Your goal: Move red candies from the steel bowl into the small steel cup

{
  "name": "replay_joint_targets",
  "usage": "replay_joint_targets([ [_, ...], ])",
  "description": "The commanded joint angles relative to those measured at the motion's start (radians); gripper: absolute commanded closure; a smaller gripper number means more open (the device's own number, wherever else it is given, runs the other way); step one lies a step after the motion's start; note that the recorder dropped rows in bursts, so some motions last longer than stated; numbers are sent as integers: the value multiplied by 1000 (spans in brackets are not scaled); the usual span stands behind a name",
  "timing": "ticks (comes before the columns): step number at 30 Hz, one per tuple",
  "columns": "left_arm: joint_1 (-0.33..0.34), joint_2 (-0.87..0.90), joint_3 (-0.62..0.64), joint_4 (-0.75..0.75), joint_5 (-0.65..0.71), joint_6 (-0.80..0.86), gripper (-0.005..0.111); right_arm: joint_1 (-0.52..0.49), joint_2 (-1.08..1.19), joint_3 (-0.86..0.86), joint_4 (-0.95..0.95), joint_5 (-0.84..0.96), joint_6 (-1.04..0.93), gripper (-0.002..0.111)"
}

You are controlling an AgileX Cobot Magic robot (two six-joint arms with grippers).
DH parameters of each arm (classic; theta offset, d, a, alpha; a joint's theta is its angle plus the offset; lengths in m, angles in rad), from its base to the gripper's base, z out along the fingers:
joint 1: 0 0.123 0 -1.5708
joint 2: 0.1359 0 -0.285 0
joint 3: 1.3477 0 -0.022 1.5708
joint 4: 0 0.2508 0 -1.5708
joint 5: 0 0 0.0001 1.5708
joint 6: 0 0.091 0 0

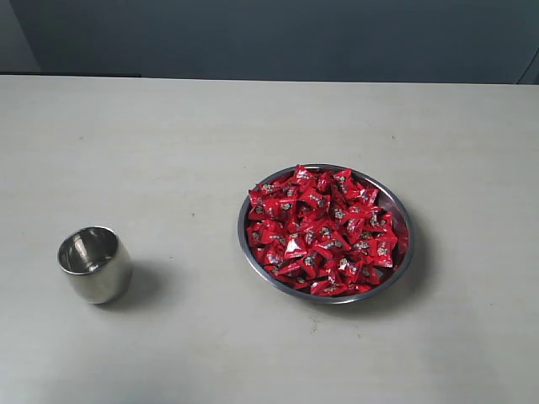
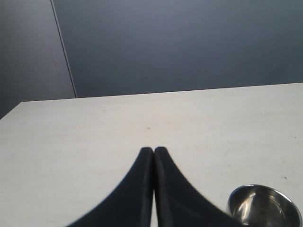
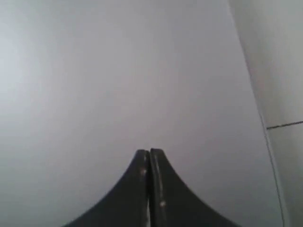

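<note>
A heap of red candies (image 1: 322, 229) fills the steel bowl (image 1: 401, 212) right of the table's middle in the exterior view. The small steel cup (image 1: 93, 263) stands upright and empty at the front left; the left wrist view catches its rim (image 2: 265, 206). Neither arm shows in the exterior view. My left gripper (image 2: 154, 150) is shut with nothing in it, well above the table, short of the cup. My right gripper (image 3: 149, 152) is shut and empty, facing a plain pale surface with no task object in its view.
The pale table (image 1: 168, 151) runs back to a dark blue-grey wall (image 1: 269, 34). In the left wrist view the table's far edge meets that wall (image 2: 180, 47). A pale panel with a dark seam (image 3: 284, 126) shows in the right wrist view.
</note>
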Motion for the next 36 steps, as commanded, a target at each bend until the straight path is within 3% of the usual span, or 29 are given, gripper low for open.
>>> replay_joint_targets([
  [1,1,-4,4,1,-5,-1,106,156,165,-70,-85,232,7,109],
  [8,1,-4,4,1,-5,-1,106,315,297,-75,-85,578,-116,109],
  [15,1,-4,4,1,-5,-1,106,325,361,-73,-81,781,-144,109],
  [20,1,-4,4,1,-5,-1,106,325,359,-73,7,779,-142,109],
  [36,1,-4,4,1,-5,-1,106,326,462,-73,-28,680,-196,109],
])
